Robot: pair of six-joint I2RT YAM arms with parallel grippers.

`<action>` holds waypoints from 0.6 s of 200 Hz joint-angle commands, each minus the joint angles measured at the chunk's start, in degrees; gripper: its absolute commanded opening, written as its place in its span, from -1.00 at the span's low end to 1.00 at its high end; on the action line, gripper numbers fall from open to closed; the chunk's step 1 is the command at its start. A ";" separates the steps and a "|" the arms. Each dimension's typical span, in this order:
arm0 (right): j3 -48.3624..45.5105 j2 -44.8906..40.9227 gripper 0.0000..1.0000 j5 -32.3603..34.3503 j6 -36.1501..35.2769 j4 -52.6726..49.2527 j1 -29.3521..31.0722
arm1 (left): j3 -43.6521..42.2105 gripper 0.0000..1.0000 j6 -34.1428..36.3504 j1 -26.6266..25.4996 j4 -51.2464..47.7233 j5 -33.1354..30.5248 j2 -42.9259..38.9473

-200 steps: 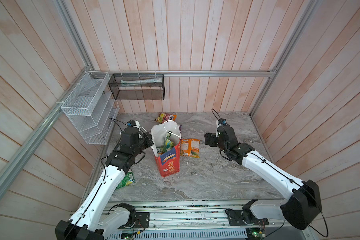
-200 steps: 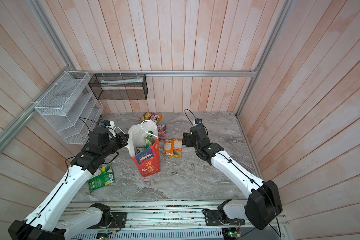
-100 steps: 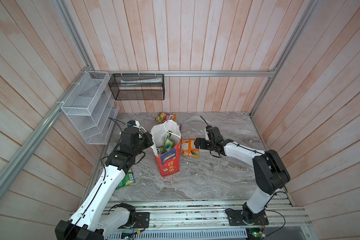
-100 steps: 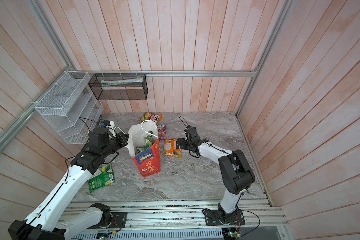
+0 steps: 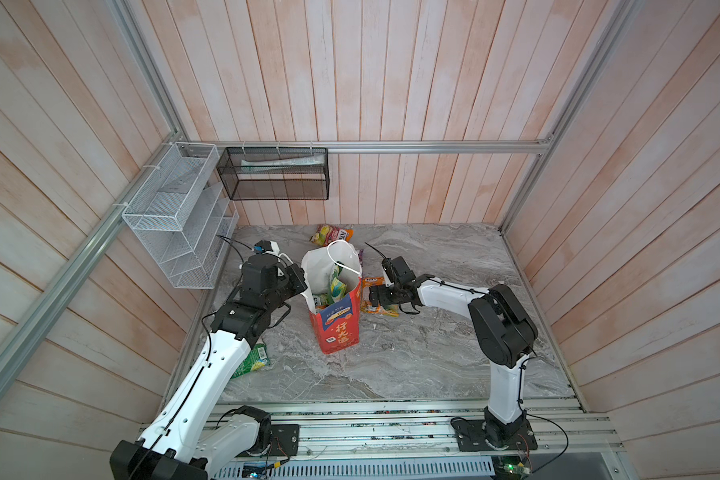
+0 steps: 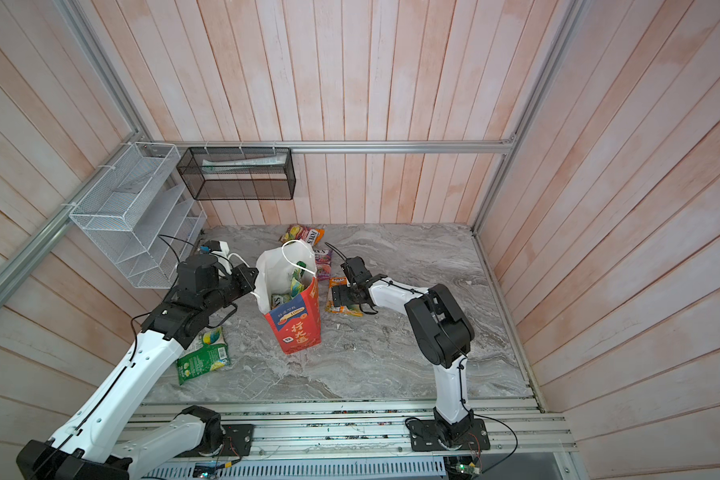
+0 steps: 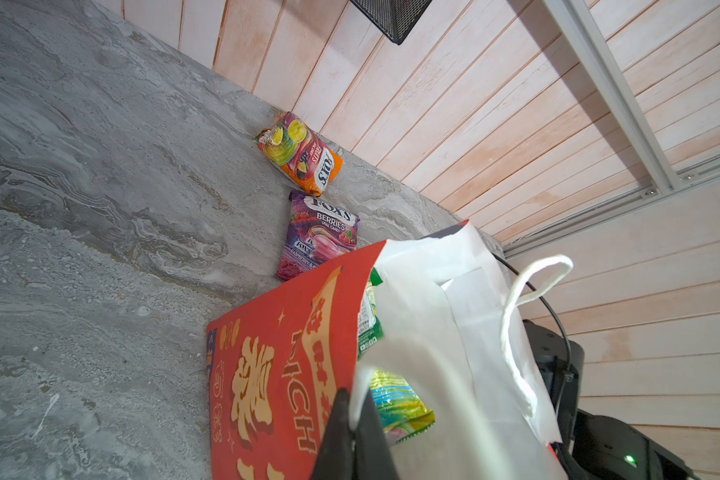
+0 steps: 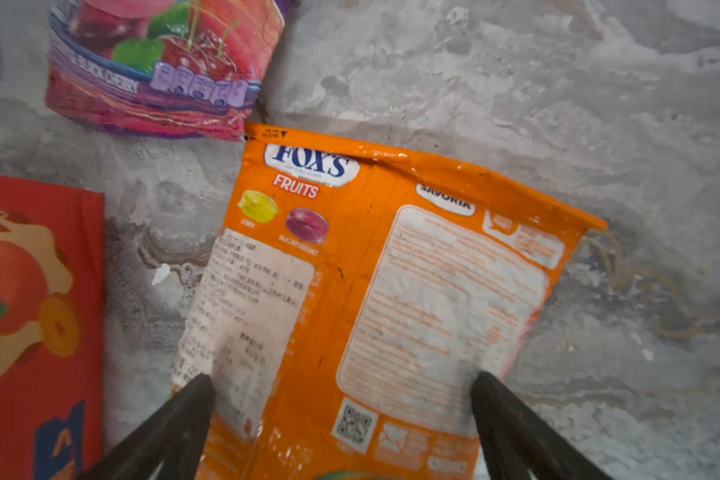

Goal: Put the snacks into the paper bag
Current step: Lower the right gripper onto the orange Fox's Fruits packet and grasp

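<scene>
Two arms flank the bag [image 5: 335, 328], which stands upright at table centre with its mouth open.

**Change against one second earlier:**
- The right arm is now folded low instead of raised.
- The right gripper [image 8: 341, 378] sits over the orange packet [image 8: 391, 270] at the bag's 3 o'clock. Its jaws are spread to their widest and straddle the packet's width. Nothing is gripped, and contact cannot be told.
- The left gripper [image 7: 352, 399] is unchanged, pinched tight on the bag's white cord handle at 9 o'clock.

**Meaning:** the next pick appears set up; closing, lifting and dropping remain.

**Bag:** red, with a blue front panel, gold characters, a white inside and cord handles. Loaded packets [image 5: 334, 284] show in its mouth.

**Outside the bag:**
- green packet [image 6: 202, 353] at 8 o'clock
- purple packet [image 7: 316, 232] at 1 o'clock
- far packet [image 7: 298, 151] at 12 o'clock, by the wall
</scene>
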 commanded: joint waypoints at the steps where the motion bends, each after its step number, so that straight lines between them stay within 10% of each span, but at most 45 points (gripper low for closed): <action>1: 1.90 2.42 0.95 3.21 -1.18 -4.01 0.09 | -0.81 -1.00 0.65 -0.38 0.60 0.63 0.23; 31: 3.11 4.26 0.85 3.33 -1.52 -4.92 0.25 | -0.87 -1.00 0.65 -0.36 0.66 0.62 0.22; 120: 2.92 2.18 -0.55 1.59 -2.32 -4.89 0.52 | -0.98 -1.00 0.65 -0.31 0.71 0.54 0.31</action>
